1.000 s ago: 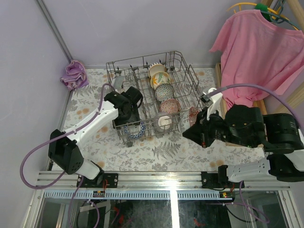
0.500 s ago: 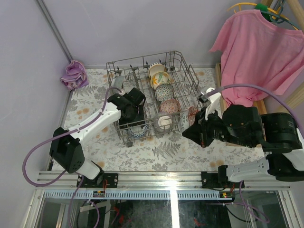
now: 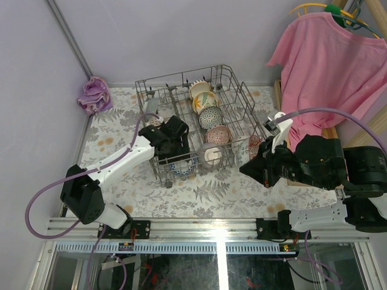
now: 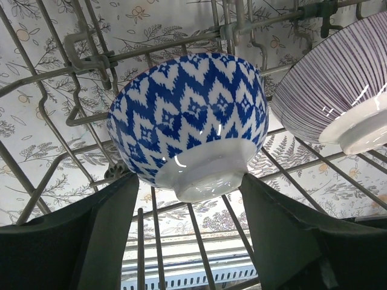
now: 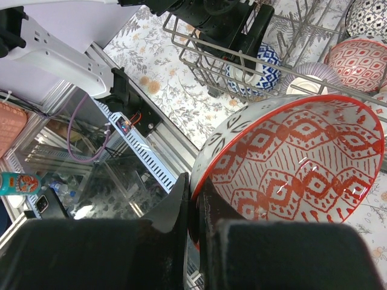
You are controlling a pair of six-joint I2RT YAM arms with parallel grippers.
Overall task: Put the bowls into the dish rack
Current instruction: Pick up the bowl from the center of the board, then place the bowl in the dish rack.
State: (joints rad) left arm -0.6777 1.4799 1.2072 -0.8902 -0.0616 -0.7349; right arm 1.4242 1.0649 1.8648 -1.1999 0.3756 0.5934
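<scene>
Floral tablecloth bears the dish rack; left gripper stands released astride the blue bowl, racked near-left. Right gripper pinches the red bowl by its rim, in front of the rack's near right corner: stiff glazed ceramic, likely slippery and fragile.

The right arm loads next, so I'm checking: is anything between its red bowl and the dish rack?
Only the dish rack's own near wall, close beside the red bowl; nothing loose shows between them. It likely must go over that wall.
</scene>
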